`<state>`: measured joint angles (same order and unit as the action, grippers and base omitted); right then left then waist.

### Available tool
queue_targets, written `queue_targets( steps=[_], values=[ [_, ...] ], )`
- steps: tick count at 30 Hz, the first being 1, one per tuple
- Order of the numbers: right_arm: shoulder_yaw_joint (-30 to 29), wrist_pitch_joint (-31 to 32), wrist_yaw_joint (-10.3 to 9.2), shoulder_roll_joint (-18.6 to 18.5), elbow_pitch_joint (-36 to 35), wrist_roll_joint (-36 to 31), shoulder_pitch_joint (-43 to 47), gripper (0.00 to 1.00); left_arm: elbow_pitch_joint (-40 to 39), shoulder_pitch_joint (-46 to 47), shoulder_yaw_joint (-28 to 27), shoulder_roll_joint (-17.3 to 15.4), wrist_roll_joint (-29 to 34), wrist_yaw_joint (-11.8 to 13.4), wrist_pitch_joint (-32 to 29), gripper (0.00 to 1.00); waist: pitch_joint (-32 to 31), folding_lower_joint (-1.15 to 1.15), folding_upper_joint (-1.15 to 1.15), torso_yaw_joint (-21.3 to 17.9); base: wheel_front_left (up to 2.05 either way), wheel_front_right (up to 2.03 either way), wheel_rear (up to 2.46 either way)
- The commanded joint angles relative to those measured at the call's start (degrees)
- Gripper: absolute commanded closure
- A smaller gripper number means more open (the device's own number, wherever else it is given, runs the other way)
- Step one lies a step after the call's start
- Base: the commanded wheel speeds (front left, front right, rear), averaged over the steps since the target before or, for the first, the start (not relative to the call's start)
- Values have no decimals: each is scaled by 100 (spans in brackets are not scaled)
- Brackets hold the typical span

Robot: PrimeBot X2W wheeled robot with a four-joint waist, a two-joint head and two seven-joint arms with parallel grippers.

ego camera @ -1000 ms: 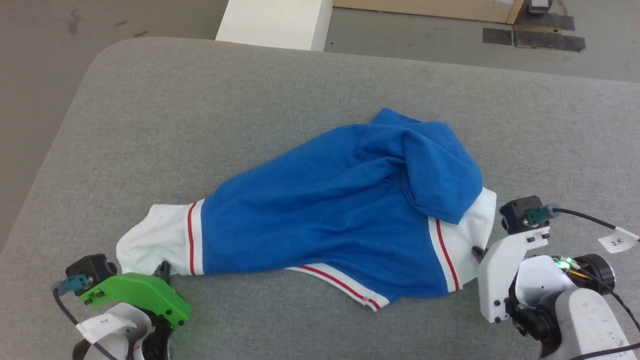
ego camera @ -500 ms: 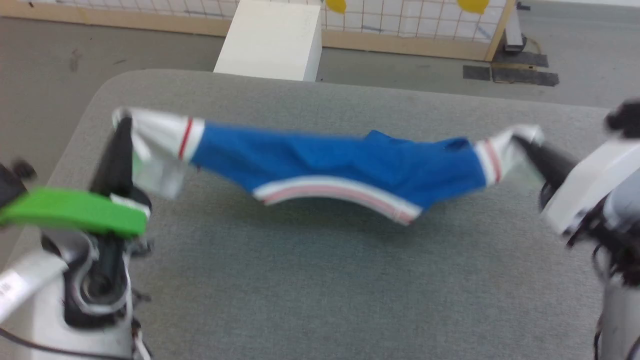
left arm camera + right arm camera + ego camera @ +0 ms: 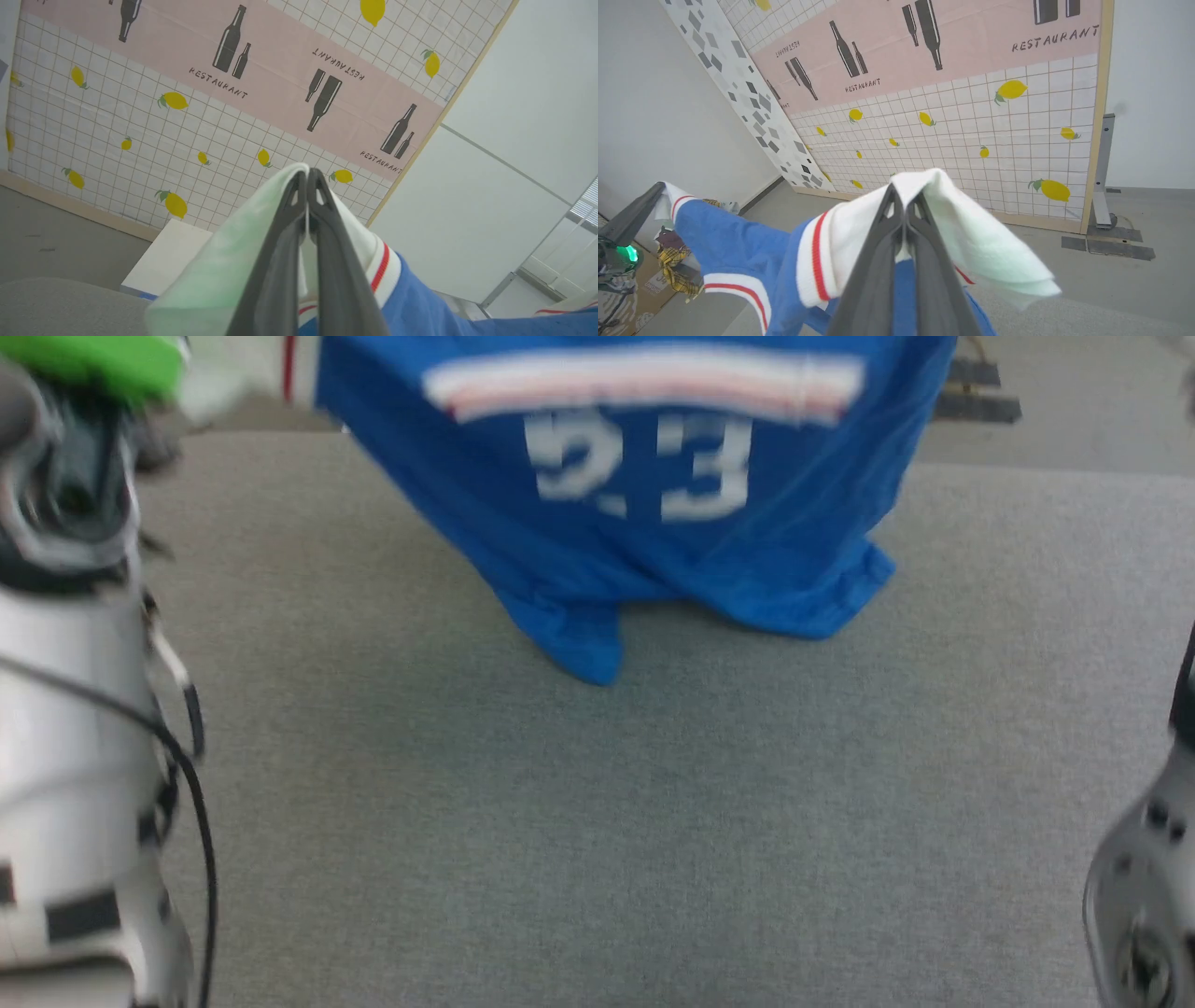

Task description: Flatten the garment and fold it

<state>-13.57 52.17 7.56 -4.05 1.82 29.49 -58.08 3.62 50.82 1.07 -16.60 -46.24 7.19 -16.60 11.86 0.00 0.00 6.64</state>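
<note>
- The left gripper [image 3: 308, 176], two long dark fingers, is clenched: the fingers meet along their length and pinch a white end panel of the garment [image 3: 653, 551], a royal-blue soft jersey shirt with white panels trimmed in thin red stripes.
- The right gripper [image 3: 903, 192] is likewise clamped tight on the opposite white, red-striped panel, whose loose white corner flops to the right of the fingers.
- The garment hangs in the air, spread between the two grippers. Its long axis runs left to right across the head view, with a white-and-red band along the top and blurred white numerals below it.
- Its blue lower edge droops to the grey fabric-covered table [image 3: 597, 821] and rests there in two rumpled folds.
- The pale left forearm [image 3: 65, 709] with a green cover [image 3: 93, 359] stands at the left edge of the head view, beside the shirt.
- Beyond the table are a white box [image 3: 168, 252], a tiled wall panel [image 3: 971, 126] printed with lemons and a pink band of bottles marked RESTAURANT, dark floor mats [image 3: 1106, 245], and a yellow plaid cloth [image 3: 672, 261] on the floor.
</note>
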Motion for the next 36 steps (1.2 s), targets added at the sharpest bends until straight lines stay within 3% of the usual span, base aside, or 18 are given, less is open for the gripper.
queue_targets(
  steps=[1, 5, 11, 20, 24, 29, 36],
  values=[
    [-1, -162, -8, 48, 294, -156, -464, 100, 281, 442, 47, -25, 115, 20, 61, 100, 415, 0, 0, -234, 0, 0, 0],
    [-99, -609, -8, 96, 1174, -552, -1651, 100, 1048, 1478, 247, -59, 476, 36, 274, 100, 820, 0, 0, -364, 0, 0, 0],
    [-90, -1850, -8, 112, 2131, -1134, -2950, 100, 1857, 2693, 370, -71, 928, 29, 954, 100, 1316, 0, 0, -531, 0, 0, 0],
    [5, -2653, -8, 82, 3119, -1189, -3630, 100, 2577, 3442, 291, -23, 981, -230, 1806, 100, 1551, 0, 0, -574, 0, 0, 0],
    [287, -2645, -8, -63, 3203, -860, -3413, 100, 2833, 3406, 255, 41, 787, -549, 1962, 100, 1534, 0, 0, -486, 0, 0, 0],
    [662, -2557, -8, -319, 2857, -177, -2504, 100, 2944, 2845, 310, 145, 635, -974, 2240, 100, 1270, 0, 0, -303, 0, 0, 0],
    [570, -2482, -8, -512, 1939, 852, -412, 100, 2297, 954, 218, 499, -24, -1276, 2274, 100, 469, 0, 0, -50, 0, 0, 0]
  ],
)
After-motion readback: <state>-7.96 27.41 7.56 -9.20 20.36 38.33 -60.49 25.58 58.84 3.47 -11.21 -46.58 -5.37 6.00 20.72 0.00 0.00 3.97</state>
